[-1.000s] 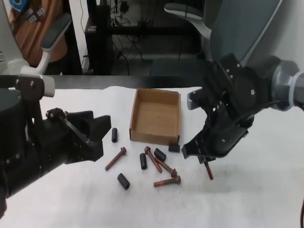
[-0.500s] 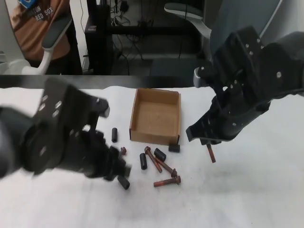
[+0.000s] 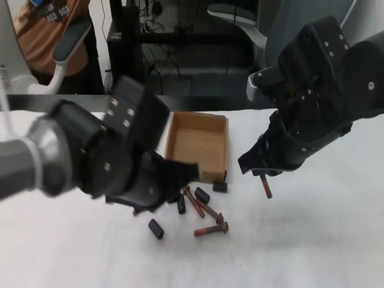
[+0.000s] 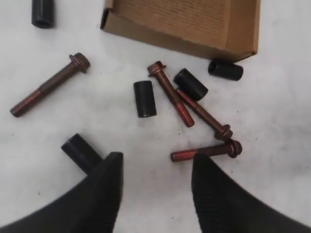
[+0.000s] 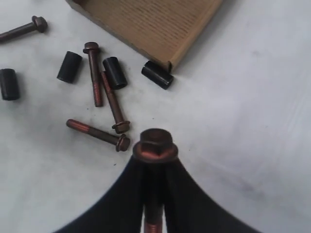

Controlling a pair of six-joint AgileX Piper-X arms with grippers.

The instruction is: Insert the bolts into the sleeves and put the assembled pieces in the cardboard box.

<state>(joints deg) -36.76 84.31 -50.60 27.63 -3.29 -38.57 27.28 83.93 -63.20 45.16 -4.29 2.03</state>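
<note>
Several copper bolts (image 4: 170, 92) and black sleeves (image 4: 145, 98) lie loose on the white cloth in front of the cardboard box (image 3: 170, 144). My left gripper (image 4: 155, 194) hovers open over this pile, nothing between its fingers; a sleeve (image 4: 80, 151) lies just beside one finger. In the high view the left gripper (image 3: 180, 171) is at the box's front left corner. My right gripper (image 5: 154, 170) is shut on a bolt (image 5: 154, 144), head towards the camera. That bolt (image 3: 266, 187) hangs shank down above the cloth, right of the box.
The box (image 5: 146, 24) is open-topped with nothing inside. One sleeve (image 5: 157, 74) rests against its front right corner, another sleeve (image 4: 43, 12) lies apart on its left. Bare white cloth stretches to the right and front. Office chairs stand behind the bench.
My left arm has swung right and forward, from the bench's left side to above the pile. My right arm has risen a little with its bolt.
</note>
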